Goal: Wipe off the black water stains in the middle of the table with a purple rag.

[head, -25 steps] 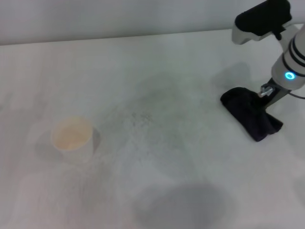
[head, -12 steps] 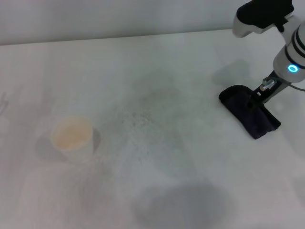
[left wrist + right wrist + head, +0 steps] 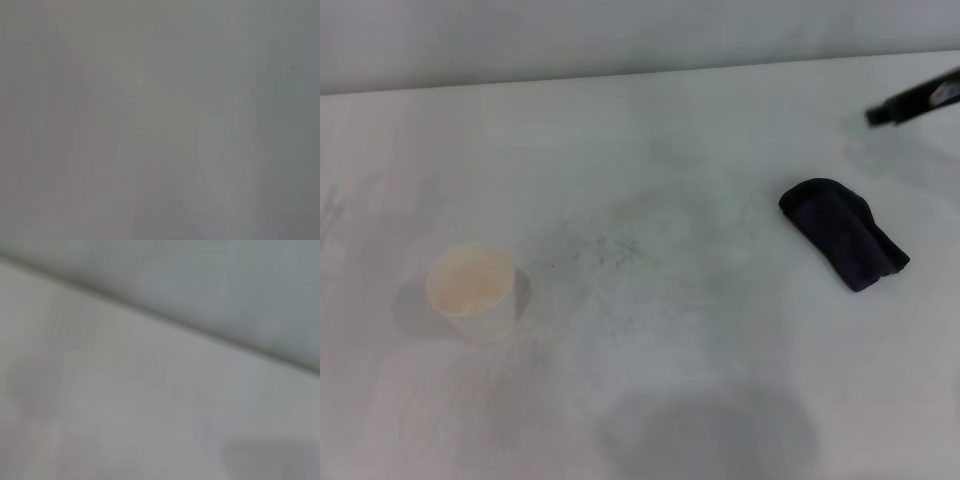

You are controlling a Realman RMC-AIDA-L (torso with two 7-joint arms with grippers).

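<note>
The rag lies flat on the desk, ungripped. The right tool is seen at the edge; its state cannot be told.

Place: a plain test bench or lab — nothing homely about it
Surface: bare white, wide, faintly smudged grey
Backdrop: blank pale wall — no decoration
</note>
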